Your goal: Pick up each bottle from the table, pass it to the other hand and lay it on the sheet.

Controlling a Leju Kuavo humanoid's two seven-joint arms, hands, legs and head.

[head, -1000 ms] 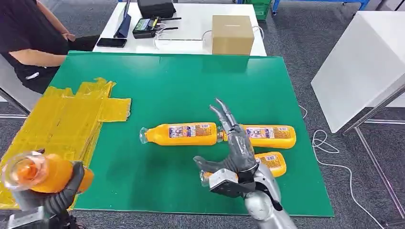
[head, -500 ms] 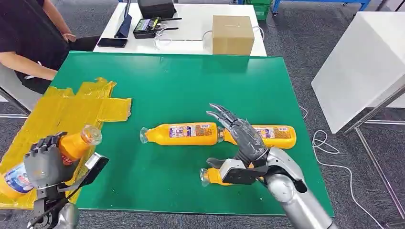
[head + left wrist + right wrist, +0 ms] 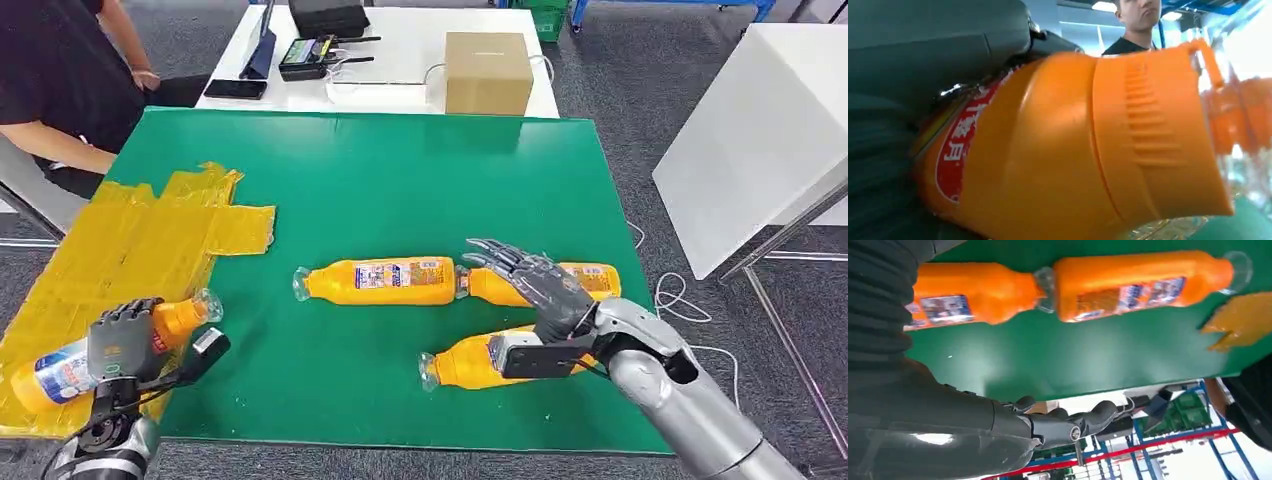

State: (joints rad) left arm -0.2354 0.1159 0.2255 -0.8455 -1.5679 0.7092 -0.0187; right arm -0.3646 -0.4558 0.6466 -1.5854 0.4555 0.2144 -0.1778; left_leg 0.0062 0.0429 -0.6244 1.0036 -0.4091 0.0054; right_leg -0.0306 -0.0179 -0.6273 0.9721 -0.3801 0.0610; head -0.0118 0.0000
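Observation:
My left hand (image 3: 125,340) grips an orange bottle (image 3: 60,368) that lies low over the front of the yellow sheet (image 3: 140,240), cap toward the green mat (image 3: 400,170). In the left wrist view the same bottle (image 3: 1073,140) sits against my grey hand (image 3: 923,60). Three more orange bottles lie on the mat: a middle bottle (image 3: 375,282), a right bottle (image 3: 600,282) and a front bottle (image 3: 465,362). My right hand (image 3: 530,282) hovers with fingers spread over the right bottle's neck, holding nothing. The right wrist view shows two bottles end to end (image 3: 1143,285) (image 3: 968,292) beyond my fingers (image 3: 1063,427).
A person (image 3: 50,70) sits at the back left beside the sheet. Behind the mat, a white table carries a cardboard box (image 3: 487,70), a phone and electronics. Another white table (image 3: 760,130) stands to the right, with cables (image 3: 680,300) on the floor below.
My left hand has turned the bottle from upright to nearly flat and lowered it toward the sheet. My right hand has come down and moved a little to the right, still partly covering the front bottle.

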